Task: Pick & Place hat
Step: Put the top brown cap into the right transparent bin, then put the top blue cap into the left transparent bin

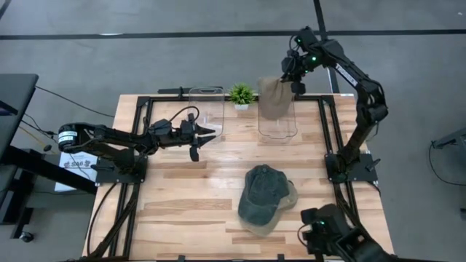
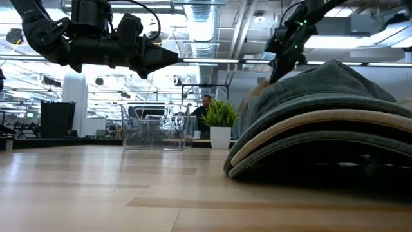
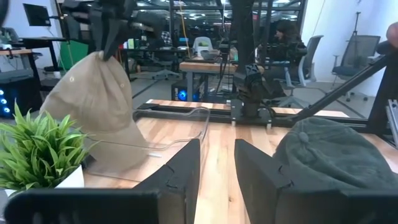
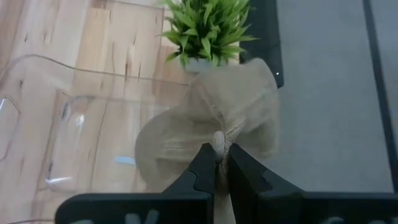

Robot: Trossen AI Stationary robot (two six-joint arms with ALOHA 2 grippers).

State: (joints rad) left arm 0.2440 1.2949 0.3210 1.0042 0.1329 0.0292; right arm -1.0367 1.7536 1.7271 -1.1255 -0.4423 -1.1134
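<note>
Right gripper (image 4: pixel 222 163) was pinched shut on the tan hat (image 1: pixel 273 98), dangling it over the right bin (image 1: pixel 277 125), so the placing step looked underway; next up, I'd guess, lower and let go. Nearer the front edge, the green hat (image 1: pixel 263 193) sat stacked on more hats. Left gripper (image 1: pixel 206 133) hovered open by the left bin (image 1: pixel 206 109). Only the low view showed that tan layer (image 2: pixel 309 129) sandwiched under the green one. Plant (image 1: pixel 241 93) stood at the far edge.

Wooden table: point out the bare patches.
Bare wooden table lies left of the stacked green and tan caps, and between them and the two clear plastic bins. The back edge is crowded: bins and small potted plant.
</note>
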